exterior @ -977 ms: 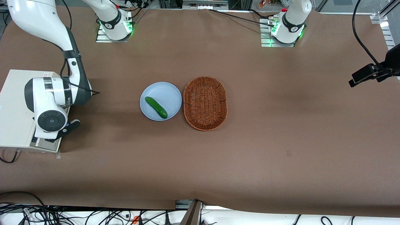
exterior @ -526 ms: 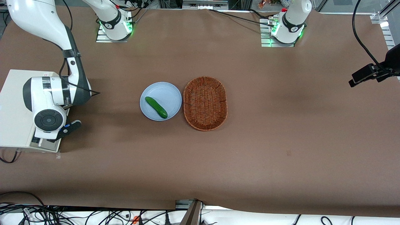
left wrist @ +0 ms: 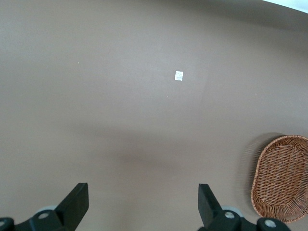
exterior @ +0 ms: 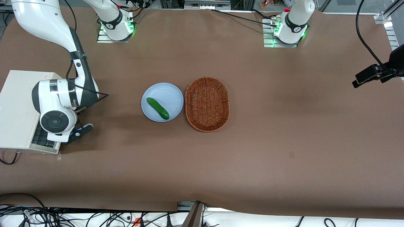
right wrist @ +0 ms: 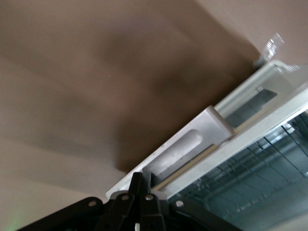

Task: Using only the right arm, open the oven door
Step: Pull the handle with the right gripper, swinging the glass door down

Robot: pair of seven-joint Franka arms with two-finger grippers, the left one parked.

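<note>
The oven door (right wrist: 250, 130) is partly open; the gripper (right wrist: 143, 185), closed and empty, must swing it down fully.

A light blue plate (exterior: 170, 91) sits mid-table with a green cucumber (exterior: 157, 108) lying diagonally on it. An oval wicker basket (exterior: 207, 104) stands just beside the plate, toward the parked arm's end. My gripper (exterior: 79, 132) hangs at the working arm's end.
</note>
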